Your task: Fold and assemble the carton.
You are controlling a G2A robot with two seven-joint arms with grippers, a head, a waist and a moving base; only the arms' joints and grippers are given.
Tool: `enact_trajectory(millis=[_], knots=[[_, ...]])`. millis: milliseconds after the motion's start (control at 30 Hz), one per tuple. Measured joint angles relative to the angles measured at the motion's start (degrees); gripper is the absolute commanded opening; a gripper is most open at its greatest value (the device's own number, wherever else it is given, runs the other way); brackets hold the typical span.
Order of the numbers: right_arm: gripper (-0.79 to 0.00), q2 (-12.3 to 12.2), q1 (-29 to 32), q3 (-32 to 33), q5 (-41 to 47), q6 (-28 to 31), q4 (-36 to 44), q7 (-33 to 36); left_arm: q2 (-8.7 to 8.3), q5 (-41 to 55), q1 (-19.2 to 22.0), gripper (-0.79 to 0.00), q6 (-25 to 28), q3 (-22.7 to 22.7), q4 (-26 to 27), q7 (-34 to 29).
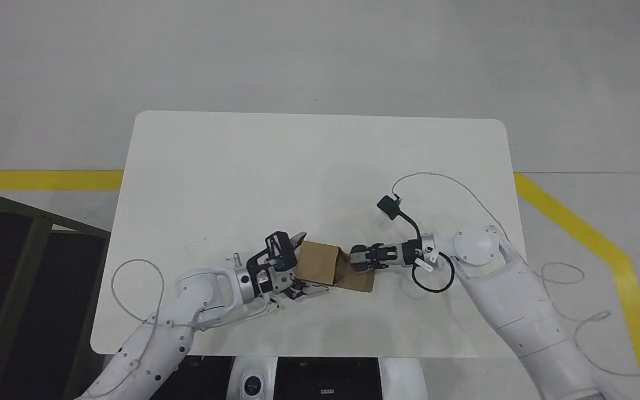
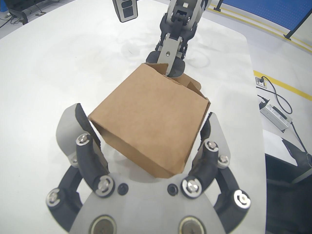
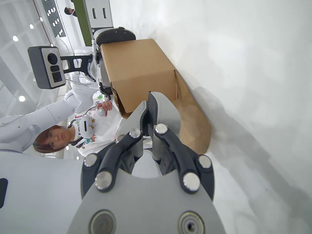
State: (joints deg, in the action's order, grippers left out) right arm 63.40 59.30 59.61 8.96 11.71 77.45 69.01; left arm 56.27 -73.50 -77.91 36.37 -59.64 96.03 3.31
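A brown cardboard carton point(image 1: 322, 262) lies near the table's front edge, between both arms. My left gripper point(image 2: 143, 116) holds one end of the carton point(image 2: 151, 113), with a finger pressed on each side wall. At the opposite end, my right gripper point(image 3: 149, 101) is shut, with its tips at the flaps of the carton point(image 3: 139, 66). In the left wrist view, the right gripper's closed tips are at the open far end, where loose flaps stick out. One flap sticks out above the table under the right gripper point(image 1: 350, 262).
The white table point(image 1: 300, 160) stretches wide and bare behind the carton. A thin cable point(image 1: 440, 180) loops over it by the right arm. The table's front edge lies just behind both arms. Yellow floor tape point(image 1: 560, 215) runs past the table's right side.
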Motion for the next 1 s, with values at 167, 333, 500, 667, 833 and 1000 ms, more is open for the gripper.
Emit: enact_trajectory(millis=[167,333,500,667,833,1000], knots=[[-0.785,0.0,0.7,-0.8,-0.5,-1.5,0.9,-0.5,0.16,-0.2,0.0,0.0,-0.2,0.1,0.2,-0.1],[-0.785,0.1,1.7,-1.7,-0.3,-3.3,2.4,-2.0,0.31,-0.6,0.0,0.0,-0.5,0.2,0.4,-0.1],[-0.785,0.1,2.4,-2.3,-0.1,-4.7,3.3,-3.8,0.46,-0.9,-0.1,0.0,-0.7,0.2,0.5,-0.2],[-0.785,0.4,2.6,-3.0,0.1,-5.4,3.5,-6.0,0.58,-1.1,-0.1,0.0,-0.7,0.3,0.6,-0.2],[-0.785,0.7,2.8,-3.5,1.0,-4.2,2.6,-9.3,0.68,-1.5,-0.2,0.0,-0.8,0.2,0.9,-0.2],[-0.785,0.9,2.8,-3.7,1.5,-2.8,1.8,-10.7,0.71,-1.8,-0.5,0.0,-0.5,0.0,1.1,-0.3]])
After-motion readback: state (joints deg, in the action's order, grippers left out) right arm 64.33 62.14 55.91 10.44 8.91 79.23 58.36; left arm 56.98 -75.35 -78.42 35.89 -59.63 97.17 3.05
